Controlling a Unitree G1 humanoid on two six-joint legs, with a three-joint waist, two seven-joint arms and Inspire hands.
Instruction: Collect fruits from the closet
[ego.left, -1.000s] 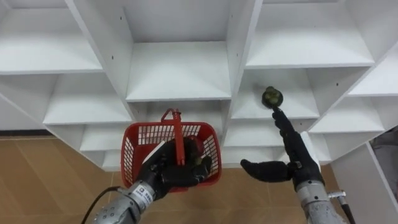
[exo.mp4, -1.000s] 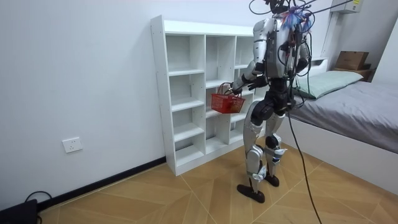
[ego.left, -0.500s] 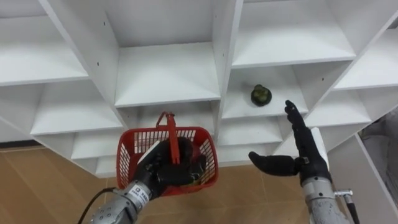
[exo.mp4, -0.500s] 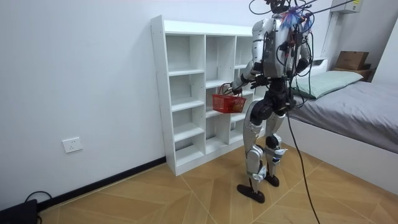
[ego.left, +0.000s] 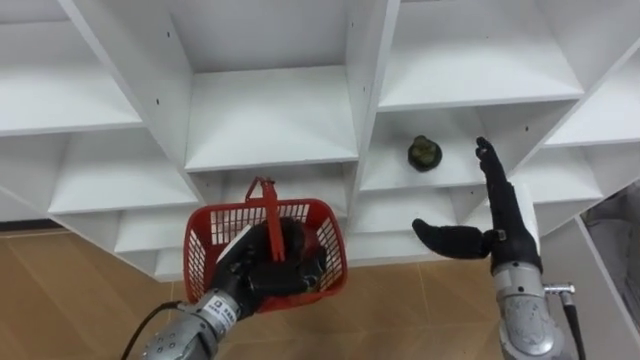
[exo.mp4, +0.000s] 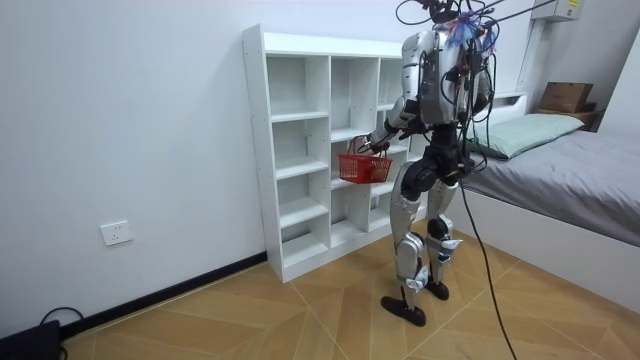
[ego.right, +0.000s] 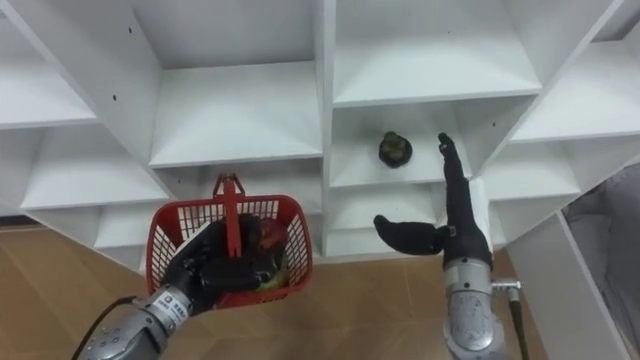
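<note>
Right hand (ego.left: 503, 236), fingers wide, has drawn back beside the fruit (ego.left: 424, 153), uncollected on its shelf (ego.left: 395, 180). Left hand (ego.left: 262, 272) fingers grip the basket (ego.left: 199, 264).

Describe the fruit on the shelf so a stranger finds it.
Face the white shelf unit. In a cubby above and right of the red basket, beside the open right hand, sits the fruit. It is small, round, dark green, alone there.

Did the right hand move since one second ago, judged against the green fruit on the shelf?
Yes. The right hand had fingertips just below the green fruit; now, open, it stands to the fruit's right, apart from it.
</note>
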